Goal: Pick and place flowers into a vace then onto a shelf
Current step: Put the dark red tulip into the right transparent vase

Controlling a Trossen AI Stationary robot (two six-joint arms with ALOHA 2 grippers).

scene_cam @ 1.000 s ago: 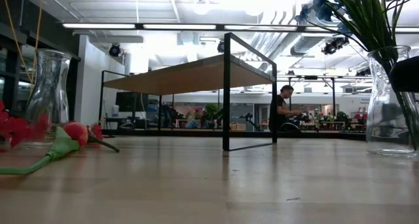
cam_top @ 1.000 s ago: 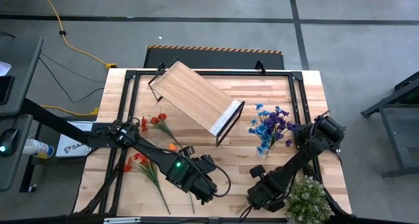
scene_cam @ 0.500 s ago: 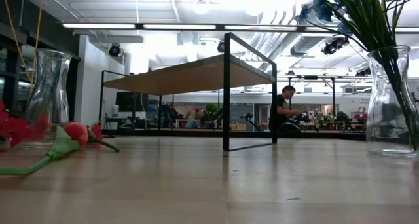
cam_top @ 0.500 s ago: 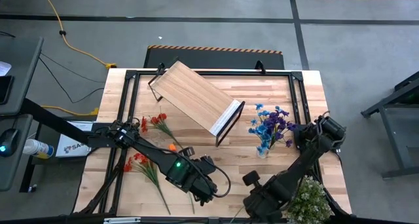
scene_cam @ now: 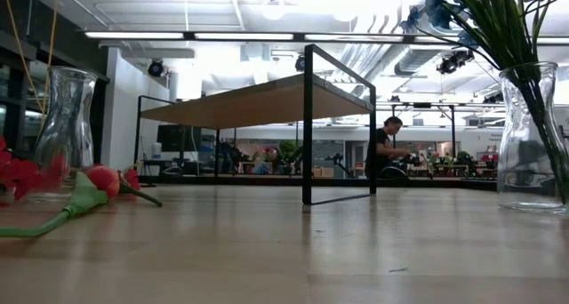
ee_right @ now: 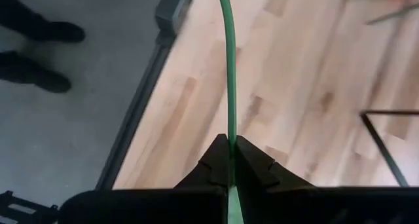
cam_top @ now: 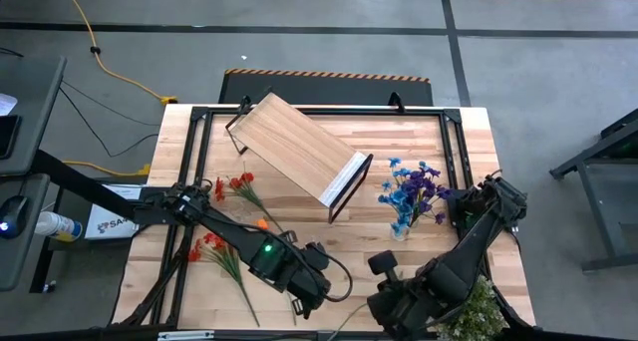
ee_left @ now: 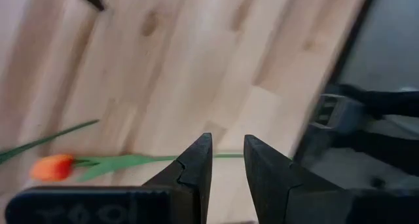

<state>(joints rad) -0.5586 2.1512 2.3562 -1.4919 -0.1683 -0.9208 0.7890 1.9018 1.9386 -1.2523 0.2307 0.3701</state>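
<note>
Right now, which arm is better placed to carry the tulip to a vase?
The left. The right pincer is shut on another flower's stem. The left pincer hovers over the orange tulip's stem, jaws apart, gripping nothing.

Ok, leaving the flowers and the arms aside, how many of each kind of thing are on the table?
Vases: 2
Shelf: 1
Bushy plant: 1
Total: 4
</note>
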